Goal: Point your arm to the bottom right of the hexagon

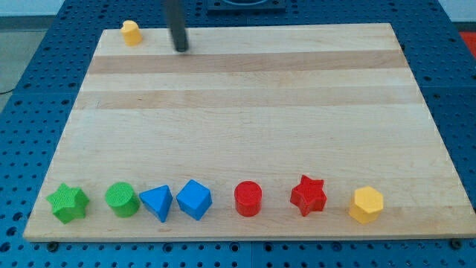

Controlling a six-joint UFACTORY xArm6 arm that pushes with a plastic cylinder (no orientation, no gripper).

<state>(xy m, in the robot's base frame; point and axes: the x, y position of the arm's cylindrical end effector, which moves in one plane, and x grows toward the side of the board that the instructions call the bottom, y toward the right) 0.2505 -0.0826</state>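
A yellow hexagon block (367, 205) sits near the board's bottom right corner. My tip (181, 49) is at the view's top, left of centre, far from the hexagon, up and to its left. A small yellow block (132, 33) stands near the top left corner, just left of my tip. Along the bottom edge, left to right, stand a green star (68, 202), a green cylinder (122, 199), a blue triangle (157, 202), a blue cube (194, 199), a red cylinder (248, 199) and a red star (309, 195).
The wooden board (245, 112) lies on a blue perforated table (446, 67). The hexagon stands close to the board's bottom and right edges.
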